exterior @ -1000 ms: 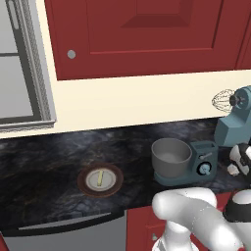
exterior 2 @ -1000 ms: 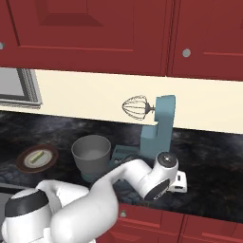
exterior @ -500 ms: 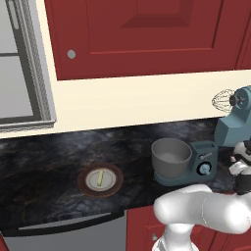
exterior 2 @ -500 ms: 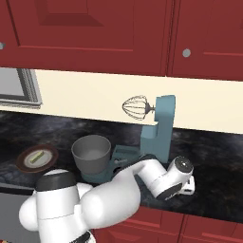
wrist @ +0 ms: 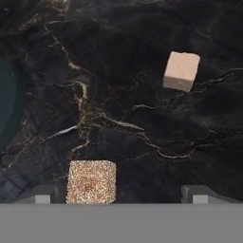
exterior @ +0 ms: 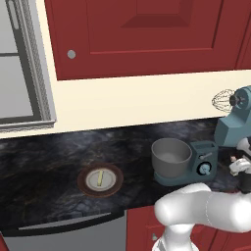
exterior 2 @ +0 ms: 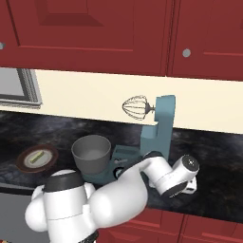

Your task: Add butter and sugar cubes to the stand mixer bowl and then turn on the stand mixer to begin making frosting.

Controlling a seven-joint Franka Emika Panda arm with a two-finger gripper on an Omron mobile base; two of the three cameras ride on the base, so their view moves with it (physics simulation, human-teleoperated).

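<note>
Black marble tabletop [exterior: 44, 162] with pale veining runs beneath dark red wooden cabinets [exterior: 142, 34] and a cream wall band [exterior: 127, 100]; a grey-framed window [exterior: 19, 63] sits at far left. One teal-blue stand mixer [exterior 2: 159, 135], head tilted up with its wire whisk [exterior 2: 136, 107] raised, holds one round grey metal bowl [exterior: 170, 157] on its base. One round white plate with a brown rim [exterior: 100, 179], well left of the bowl, carries one thin pale yellow butter stick [exterior: 99, 177]. Two cubes lie apart on the tabletop: one speckled brown [wrist: 91, 182], one pale pink [wrist: 181, 70]. The hand [wrist: 121, 194] hovers above them, fingers fully spread, gripping nothing.
</note>
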